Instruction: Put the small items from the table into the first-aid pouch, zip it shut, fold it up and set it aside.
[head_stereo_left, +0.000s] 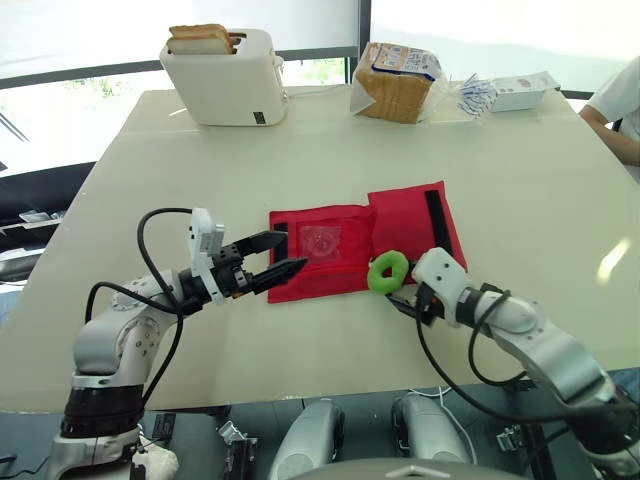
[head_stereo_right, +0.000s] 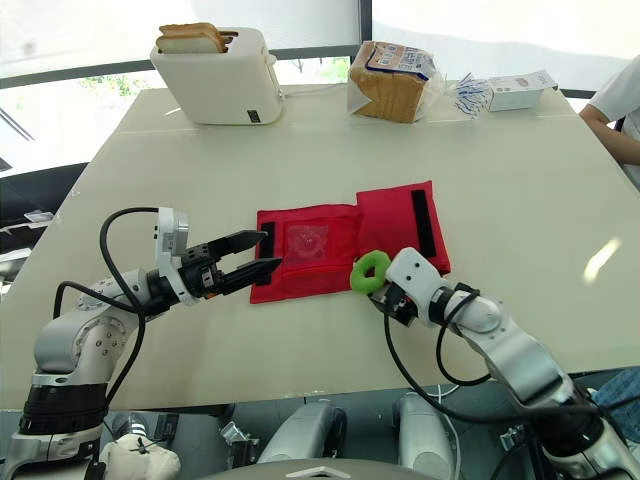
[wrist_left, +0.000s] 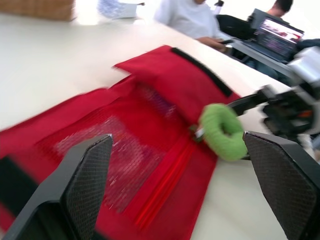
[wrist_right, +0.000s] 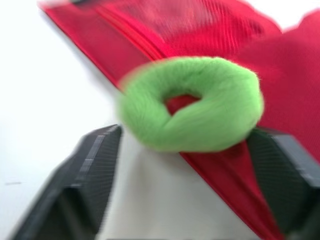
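Left eye view showed the left claw (head_stereo_left: 293, 251) released, its jaws apart at the left edge of the red pouch (head_stereo_left: 400, 215), probably to steady it. The green ring (head_stereo_left: 388, 271) was at the pouch's near edge, just released by the right claw (wrist_right: 184, 132).

Behind pouch (head_stereo_left: 400, 222), toaster (head_stereo_left: 222, 80) and bread loaf (head_stereo_left: 393, 85); at its near edge, ring (head_stereo_left: 388, 271)
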